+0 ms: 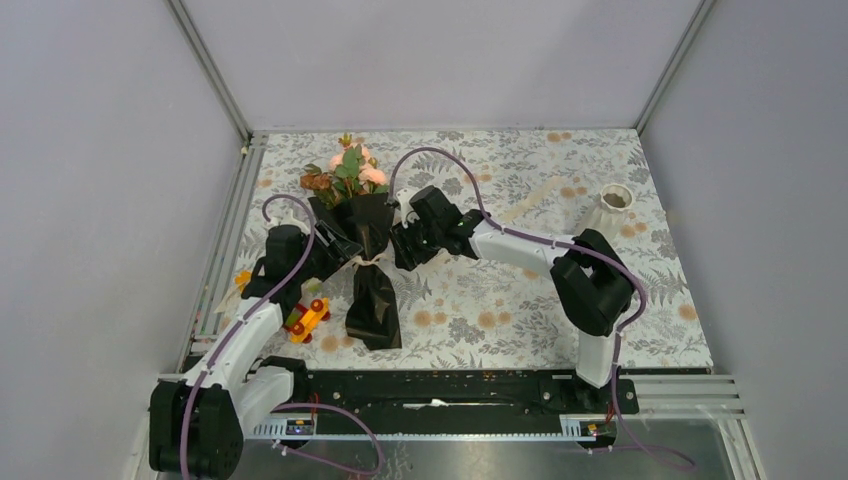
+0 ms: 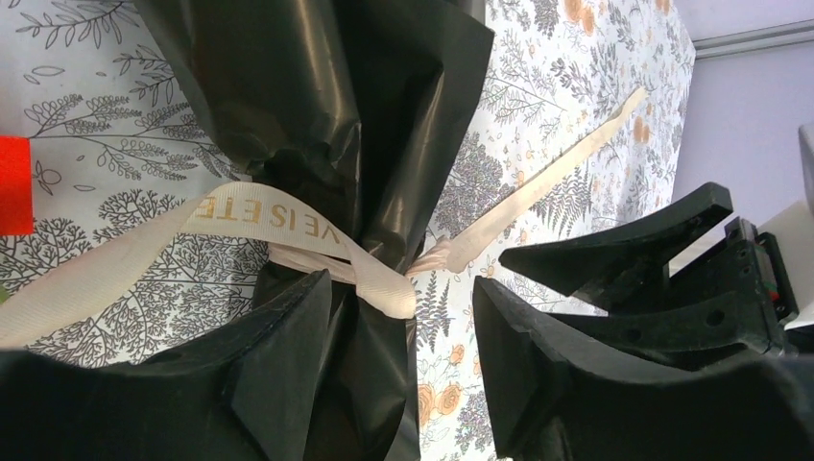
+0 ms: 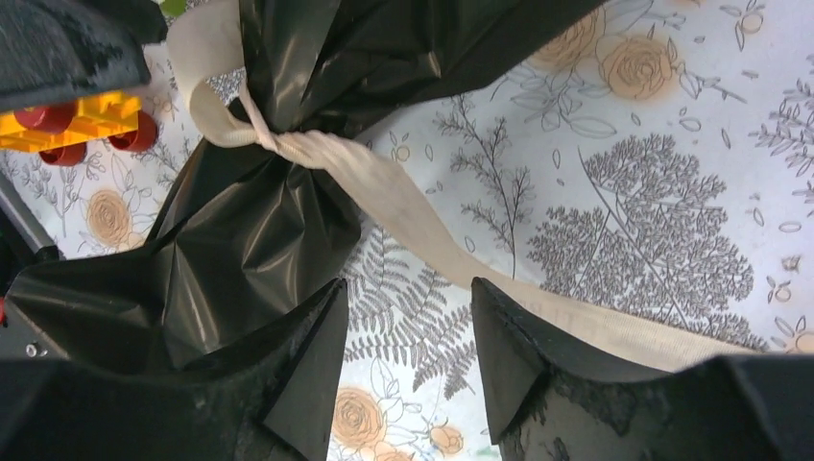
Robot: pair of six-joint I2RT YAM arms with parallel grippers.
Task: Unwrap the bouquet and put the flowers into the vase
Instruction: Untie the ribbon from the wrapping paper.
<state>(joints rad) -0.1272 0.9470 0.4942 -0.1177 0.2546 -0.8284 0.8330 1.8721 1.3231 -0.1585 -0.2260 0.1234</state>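
The left gripper stands half open astride the tied neck of the bouquet, with the ribbon knot just ahead of its jaws, perhaps to steady the wrap. The right gripper, also half open and empty, has a ribbon tail under one finger, seemingly to pull it. The vase stands well beyond, and the flowers are not yet unwrapped.

a: entry one, top view. light?
b: bright, even, from above. faint soft shadows on the table beside the arms. near edge dimmer. focus sharp throughout.
a: entry two, left wrist view.
b: white streaks of glare on the bouquet, its black wrap glossy. fingers dark, little detail. red block at the edge soft.
a: entry three, right wrist view.
b: same glare on the wrap. table print crisp. fingers again near black.
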